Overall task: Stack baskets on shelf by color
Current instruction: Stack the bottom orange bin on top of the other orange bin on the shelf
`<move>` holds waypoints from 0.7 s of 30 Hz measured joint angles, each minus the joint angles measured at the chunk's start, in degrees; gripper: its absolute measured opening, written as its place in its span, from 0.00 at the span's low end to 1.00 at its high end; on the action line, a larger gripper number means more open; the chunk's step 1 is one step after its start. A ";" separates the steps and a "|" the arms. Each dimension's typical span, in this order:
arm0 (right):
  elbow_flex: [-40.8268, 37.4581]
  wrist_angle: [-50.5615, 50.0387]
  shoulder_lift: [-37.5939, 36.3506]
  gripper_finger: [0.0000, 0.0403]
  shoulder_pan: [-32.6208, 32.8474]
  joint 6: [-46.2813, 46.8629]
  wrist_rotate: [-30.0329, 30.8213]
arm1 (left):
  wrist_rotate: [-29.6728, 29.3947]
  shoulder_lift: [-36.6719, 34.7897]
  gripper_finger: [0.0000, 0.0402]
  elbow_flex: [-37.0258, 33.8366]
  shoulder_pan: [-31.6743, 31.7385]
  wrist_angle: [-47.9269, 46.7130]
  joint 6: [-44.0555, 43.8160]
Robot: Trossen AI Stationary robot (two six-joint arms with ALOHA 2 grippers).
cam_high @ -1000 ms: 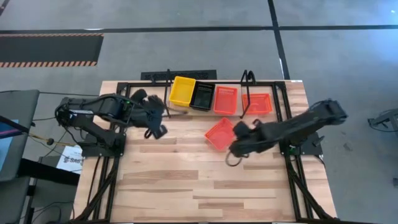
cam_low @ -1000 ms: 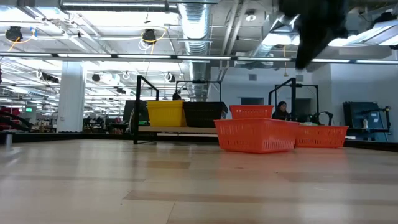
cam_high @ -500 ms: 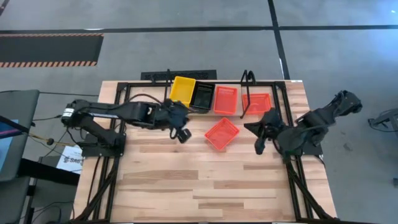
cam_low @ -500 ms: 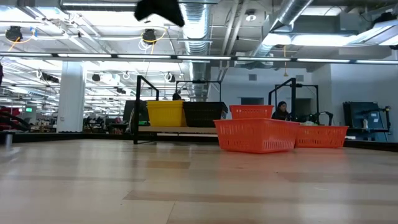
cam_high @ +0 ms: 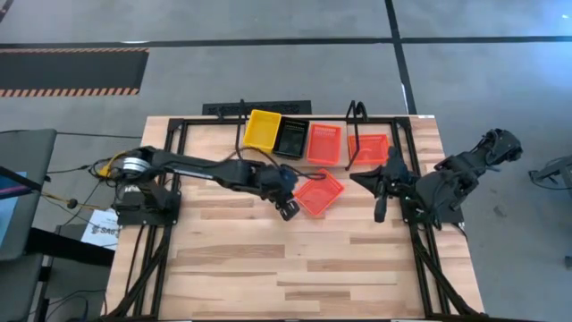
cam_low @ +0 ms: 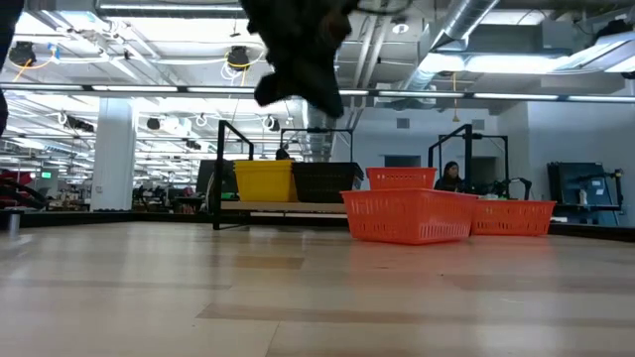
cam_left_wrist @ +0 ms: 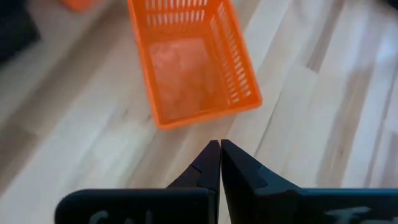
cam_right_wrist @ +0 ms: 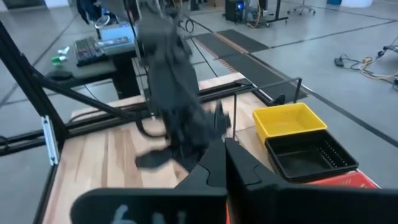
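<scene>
Left gripper (cam_high: 289, 207) hangs closed and empty just beside a loose red-orange basket (cam_high: 319, 193) on the table (cam_high: 268, 268).
The shelf (cam_high: 308, 161) at the table's far edge carries a yellow basket (cam_high: 262, 131), a black basket (cam_high: 291, 139) and a second red-orange basket (cam_high: 324, 144) side by side; a third red-orange basket (cam_high: 369, 148) sits just past the shelf's right hoop. The right gripper (cam_high: 379, 213), fingers together and holding nothing, waits near the table's right edge.

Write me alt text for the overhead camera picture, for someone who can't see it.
The left gripper, shut, reaches beside a loose red-orange basket on the wooden table. Behind it a yellow basket, a black basket and a red-orange basket sit in a row, another red-orange one beside them. The right gripper waits at the table's right edge.
</scene>
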 joint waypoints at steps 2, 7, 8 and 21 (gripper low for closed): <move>0.00 0.98 -0.04 0.02 0.00 -0.02 -0.05 | 1.22 2.23 0.00 0.00 0.00 2.49 -0.01; 0.00 3.74 -0.01 0.05 0.00 -0.10 -0.26 | 3.37 5.47 0.01 -0.02 0.02 9.98 1.97; 0.00 3.96 -0.01 0.06 0.00 -0.10 -0.33 | 3.72 5.57 0.02 -0.02 0.07 11.57 2.39; -0.04 25.03 0.02 0.12 0.00 -16.55 -16.68 | -2.96 5.51 0.35 2.19 3.16 11.44 7.26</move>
